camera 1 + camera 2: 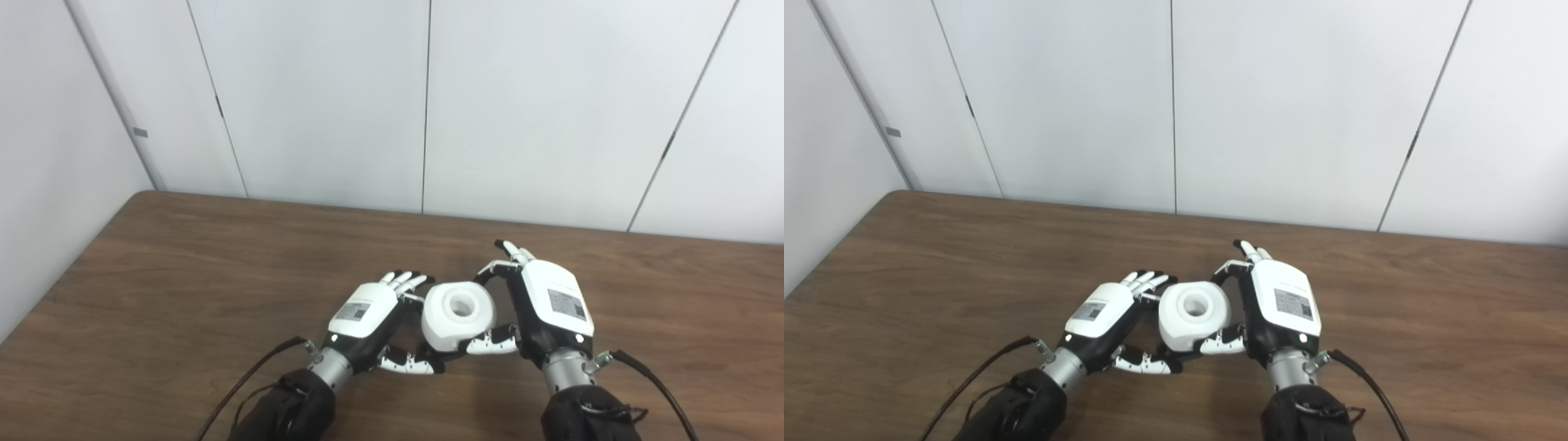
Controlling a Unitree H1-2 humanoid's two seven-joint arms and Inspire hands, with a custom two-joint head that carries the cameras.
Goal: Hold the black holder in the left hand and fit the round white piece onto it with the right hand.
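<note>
Near the desk's [184, 275] front edge, the round white piece [458, 314] sits between both hands: right hand [545, 306] grasping it, left hand [373, 321] cupped against it; the black holder is hidden.

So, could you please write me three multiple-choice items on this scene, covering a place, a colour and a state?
1. Where is the round white piece?
A. between the two robot hands
B. at the table's far left corner
C. on the wall

2. What colour is the table?
A. green
B. brown
C. blue

3. How is the hole in the piece?
A. plugged
B. taped over
C. open, facing up

Answers: 1 A, the left robot hand and right robot hand flank it; 2 B, wood-brown surface; 3 C, the hollow shows on top.
</note>
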